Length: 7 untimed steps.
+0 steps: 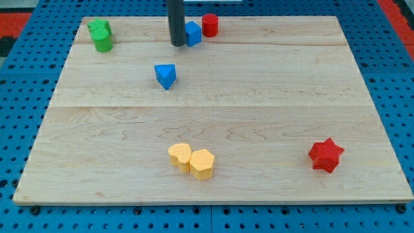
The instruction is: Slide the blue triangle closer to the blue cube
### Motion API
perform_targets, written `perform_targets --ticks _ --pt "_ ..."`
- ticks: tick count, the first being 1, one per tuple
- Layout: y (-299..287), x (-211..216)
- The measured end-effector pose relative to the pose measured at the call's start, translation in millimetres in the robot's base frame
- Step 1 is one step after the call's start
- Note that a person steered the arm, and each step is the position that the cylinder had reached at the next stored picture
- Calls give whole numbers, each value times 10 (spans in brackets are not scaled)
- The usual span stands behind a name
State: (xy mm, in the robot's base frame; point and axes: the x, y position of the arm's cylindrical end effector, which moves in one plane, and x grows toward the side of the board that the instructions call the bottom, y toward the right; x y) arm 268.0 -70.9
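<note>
Item: rod, no gripper, so nothing to open or hold; tip [177, 44] rests touching blue cube [193, 33], near the view's top edge. Blue triangle [165, 76] lies below, apart. Step: approach. Next: bring tip under triangle, push upward. Red cylinder [209, 25] flanks cube. Board [272, 97] mid-area open; little room beyond the cube.
</note>
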Motion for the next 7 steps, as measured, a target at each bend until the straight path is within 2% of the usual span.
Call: perform_targets --ticks 1,2,3,4,5,6,7 --pt "23 477" --pt "-581 454" --pt "-462 1045" --pt "3 1015" --pt "366 767" --pt "699 840" --pt "919 738"
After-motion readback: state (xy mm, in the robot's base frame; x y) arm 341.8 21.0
